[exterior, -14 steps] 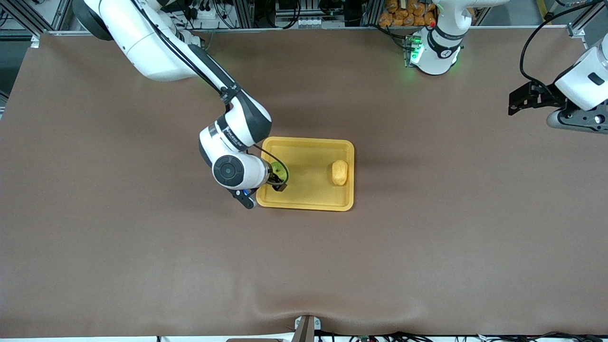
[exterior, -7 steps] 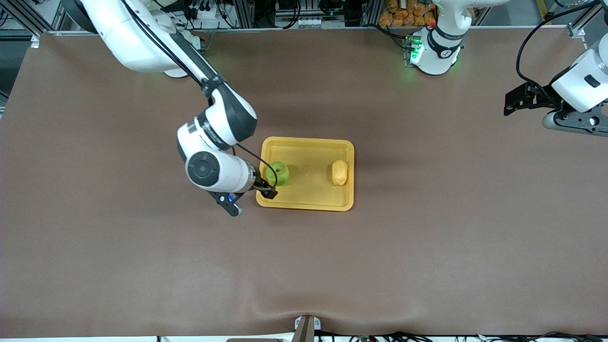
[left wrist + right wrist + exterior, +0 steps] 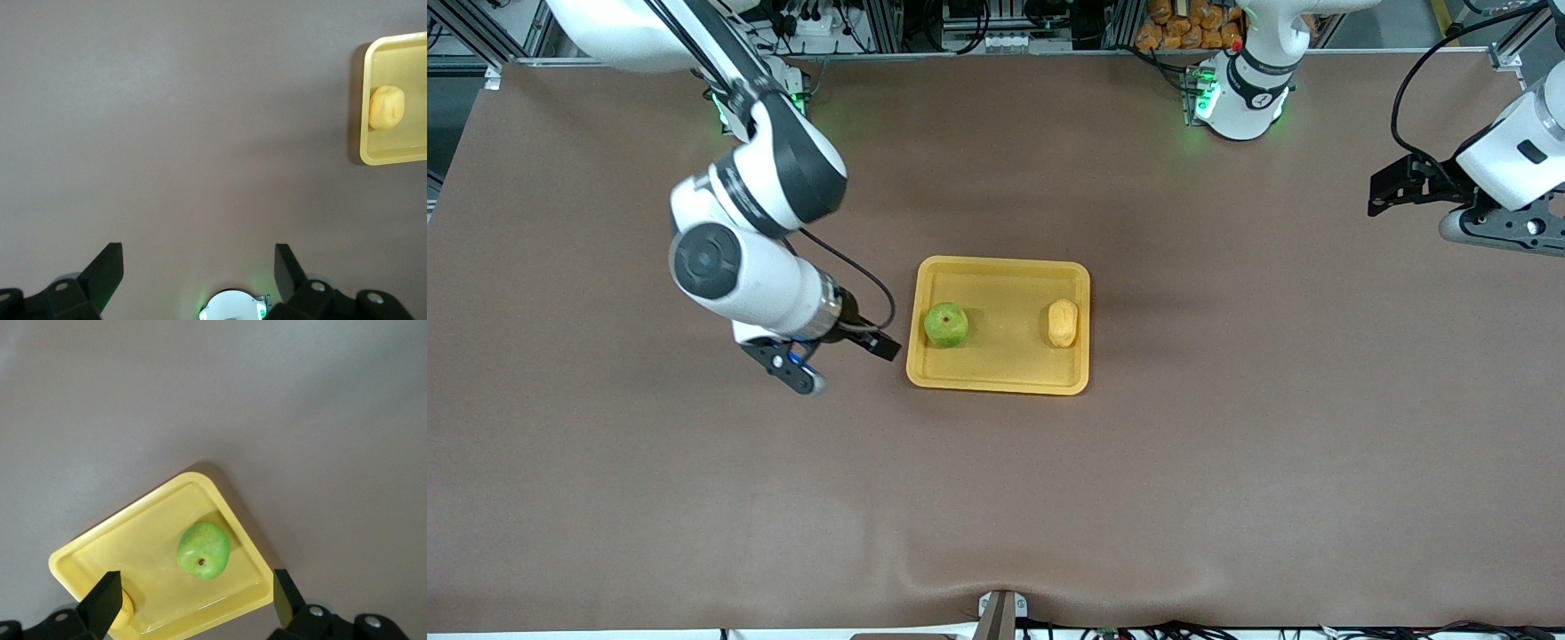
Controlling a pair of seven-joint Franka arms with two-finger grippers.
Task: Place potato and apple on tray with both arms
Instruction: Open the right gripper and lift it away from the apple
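The yellow-orange tray (image 3: 1000, 378) lies mid-table. The green apple (image 3: 946, 324) sits in it at the end toward the right arm; the yellow-tan potato (image 3: 1063, 323) sits at the end toward the left arm. My right gripper (image 3: 876, 342) is open and empty, up in the air over the table just beside the tray. In the right wrist view the apple (image 3: 203, 550), tray (image 3: 160, 497) and part of the potato (image 3: 123, 610) show between open jaws. My left gripper (image 3: 1383, 191) is open and empty, waiting over the table's end. Its wrist view shows the potato (image 3: 387, 107) in the tray (image 3: 393, 157).
The brown table cloth (image 3: 996, 498) has a slight wrinkle near the front edge. The left arm's base (image 3: 1240, 98) glows green at the table's top edge; it also shows in the left wrist view (image 3: 233, 307). Cables and frames line that edge.
My right gripper has let go of the apple, which now rests in the tray, and has drawn back off the tray toward the right arm's end and risen. The left arm barely moved.
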